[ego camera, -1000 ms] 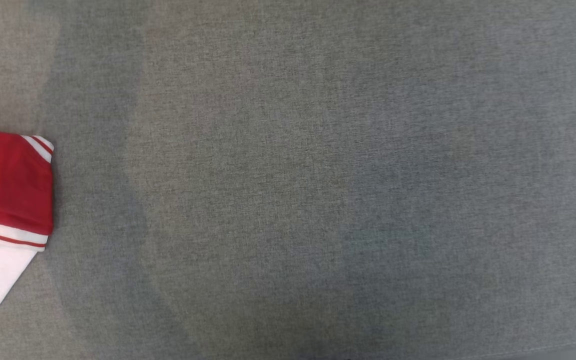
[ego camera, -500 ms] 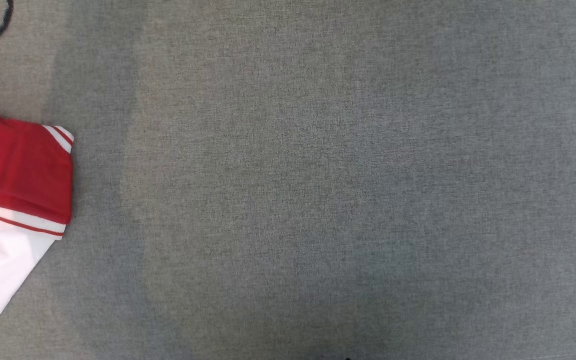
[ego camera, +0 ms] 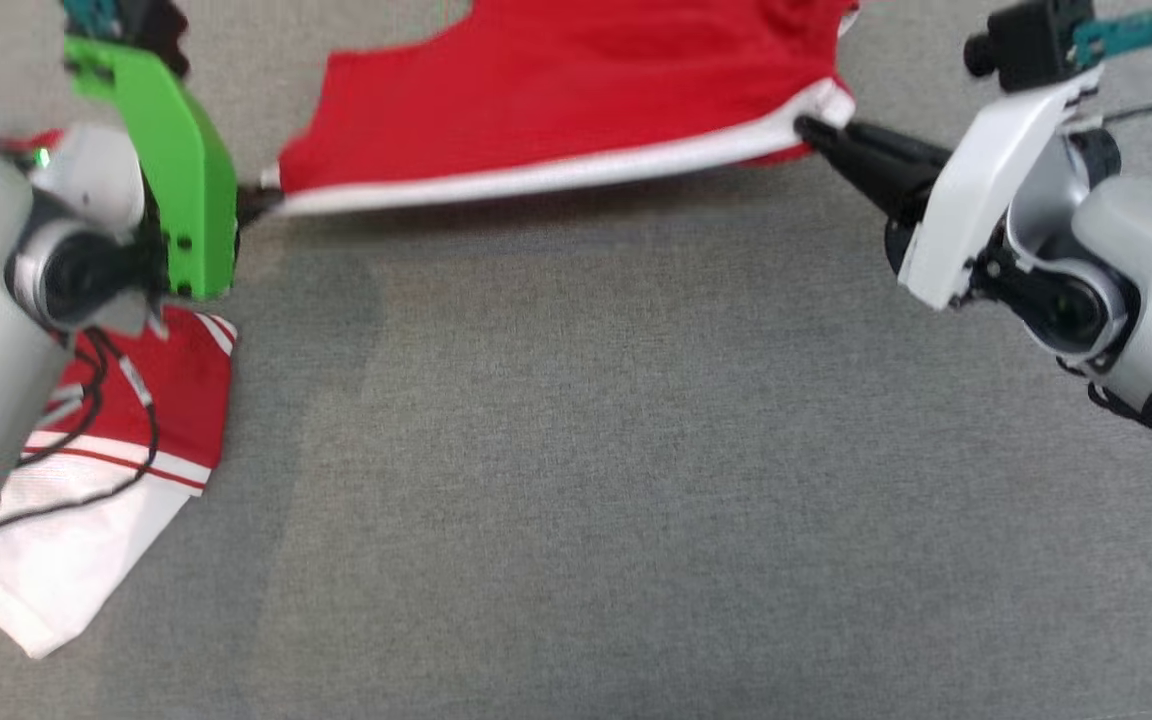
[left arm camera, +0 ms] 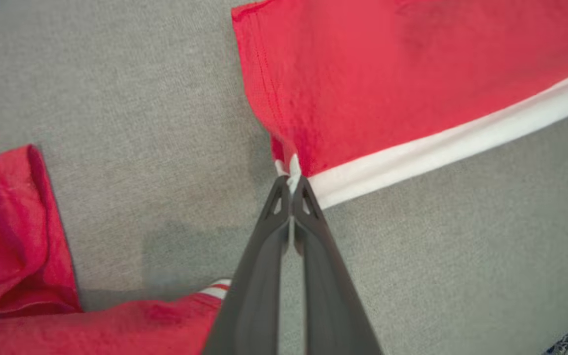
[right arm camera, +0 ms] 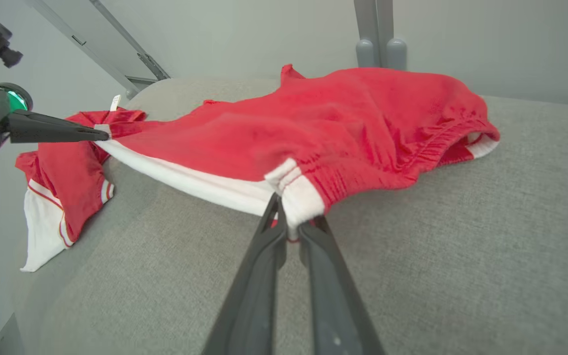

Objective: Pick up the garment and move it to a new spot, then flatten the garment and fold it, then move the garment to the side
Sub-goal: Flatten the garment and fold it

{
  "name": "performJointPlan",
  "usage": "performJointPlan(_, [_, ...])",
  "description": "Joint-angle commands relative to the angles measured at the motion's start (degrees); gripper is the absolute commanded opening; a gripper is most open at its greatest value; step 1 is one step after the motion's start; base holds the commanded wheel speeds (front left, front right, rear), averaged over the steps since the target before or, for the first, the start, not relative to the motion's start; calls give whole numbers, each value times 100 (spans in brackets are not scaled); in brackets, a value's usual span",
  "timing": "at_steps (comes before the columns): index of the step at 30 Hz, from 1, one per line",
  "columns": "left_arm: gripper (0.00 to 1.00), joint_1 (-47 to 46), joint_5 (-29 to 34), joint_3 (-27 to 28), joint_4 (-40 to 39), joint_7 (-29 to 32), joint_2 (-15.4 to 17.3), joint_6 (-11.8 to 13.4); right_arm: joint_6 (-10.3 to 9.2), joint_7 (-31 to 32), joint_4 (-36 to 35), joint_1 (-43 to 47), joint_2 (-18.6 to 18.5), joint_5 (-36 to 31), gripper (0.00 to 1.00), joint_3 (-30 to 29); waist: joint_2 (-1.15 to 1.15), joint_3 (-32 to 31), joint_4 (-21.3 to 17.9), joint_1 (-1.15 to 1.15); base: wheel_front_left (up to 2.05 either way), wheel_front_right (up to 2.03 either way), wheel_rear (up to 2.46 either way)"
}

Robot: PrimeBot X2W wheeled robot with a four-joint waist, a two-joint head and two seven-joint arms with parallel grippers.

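A red garment (ego camera: 556,90) with a white hem band hangs stretched between my two grippers at the top of the head view. My left gripper (ego camera: 258,200) is shut on the band's left corner, and its wrist view shows the tips (left arm camera: 291,180) pinching white fabric below the red cloth (left arm camera: 387,88). My right gripper (ego camera: 808,128) is shut on the right corner. In its wrist view the fingertips (right arm camera: 289,219) clamp the white cuff of the garment (right arm camera: 313,128), whose far part rests on the grey surface. The left gripper (right arm camera: 94,132) shows there too.
A second, folded red and white garment (ego camera: 116,450) lies at the lower left, partly under my left arm and its cables; it also shows as red cloth (left arm camera: 13,236) and a red-white bundle (right arm camera: 62,182). The grey fabric surface (ego camera: 616,480) spreads wide. Grey posts (right arm camera: 380,39) stand behind it.
The head camera has shifted. Both arms and the stretched red garment have come into view at the top; earlier only the folded garment at the left showed.
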Motion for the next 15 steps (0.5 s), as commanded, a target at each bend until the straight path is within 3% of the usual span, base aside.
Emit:
performJointPlan(1, [0, 322, -114, -27, -105, 66, 175, 2, 1, 21, -20, 270, -91, -40, 0, 48, 0, -952, -139, 0, 0, 0, 0])
performJointPlan(6, [0, 1272, -553, -46, -798, 181, 403, 278, 1, 217, -312, 1103, -316, 106, 0, 130, 0, -1500, -211, 0, 0, 0, 0])
performJointPlan(15, [0, 2627, -1131, -296, -2899, 780, 1358, 1029, -4, 508, -1104, 2537, -1039, 138, 0, 166, 0, -2032, -326, 0, 0, 0, 0])
